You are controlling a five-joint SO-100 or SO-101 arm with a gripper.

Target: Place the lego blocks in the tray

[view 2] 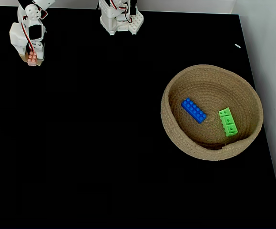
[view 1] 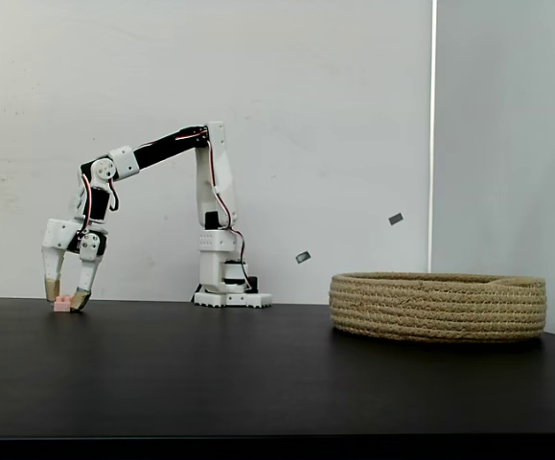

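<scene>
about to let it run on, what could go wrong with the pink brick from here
The fingers straddle the pink brick right at the black table, gripping only by their tips, so it could slip or twist out on lifting. The basket sits far across the table, a long carry. The blue brick and green brick already inside could make it bounce.

My arm [view 1: 162,149] is white plastic with black motor blocks, red and black cables, and tan-tipped fingers [view 1: 53,287].
</scene>
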